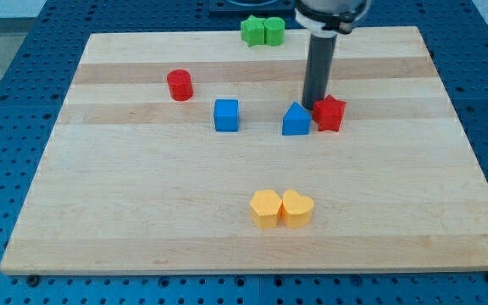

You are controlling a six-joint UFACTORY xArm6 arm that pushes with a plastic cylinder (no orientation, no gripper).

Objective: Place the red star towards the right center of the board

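Note:
The red star lies right of the board's middle, close beside a blue house-shaped block on its left. My tip is just above and to the left of the red star, at its upper-left edge and behind the blue house-shaped block. The rod rises straight up out of the view's top.
A blue cube sits left of the house-shaped block. A red cylinder is at the upper left. Two green blocks stand at the board's top edge. A yellow hexagon block and a yellow heart-shaped block sit side by side near the bottom middle. The wooden board rests on a blue pegboard.

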